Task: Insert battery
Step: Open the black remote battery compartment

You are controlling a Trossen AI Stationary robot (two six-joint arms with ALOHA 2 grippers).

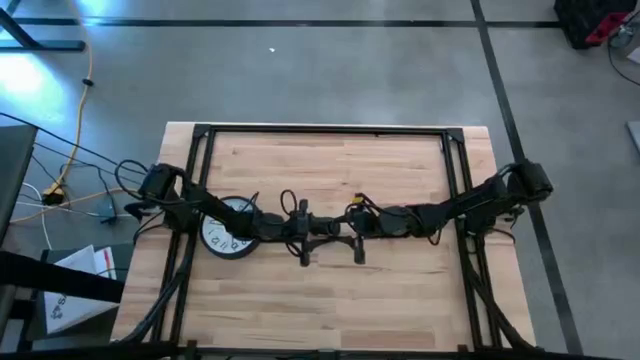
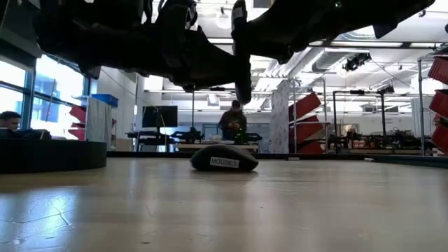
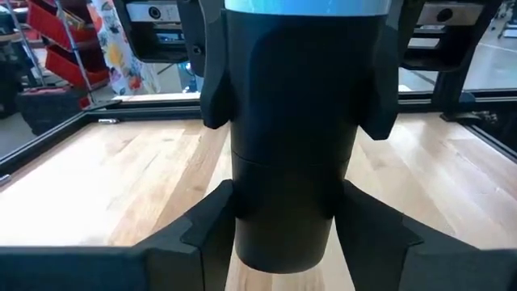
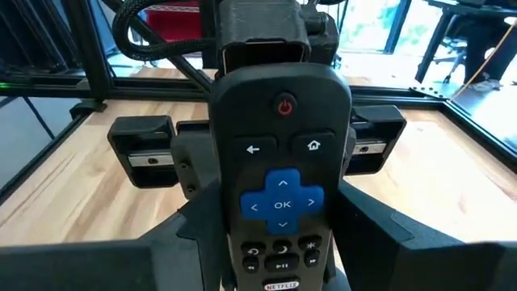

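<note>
Holding, high view: remote (image 1: 332, 225) mid-frame, above the surface (image 1: 330, 300), between both arms; clock (image 1: 226, 232) left.
Low view: mouse (image 2: 224, 161) on wood; a person beyond.
Left wrist: left pincer (image 3: 283, 242) pinches remote's smooth back.
Right wrist: right pincer (image 4: 279, 234) pinches its sides; light, stiff, slippery plastic.

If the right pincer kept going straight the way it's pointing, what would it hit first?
Probably the left pincer, facing it just past the remote that the right pincer holds; the gap between them is unclear.
</note>
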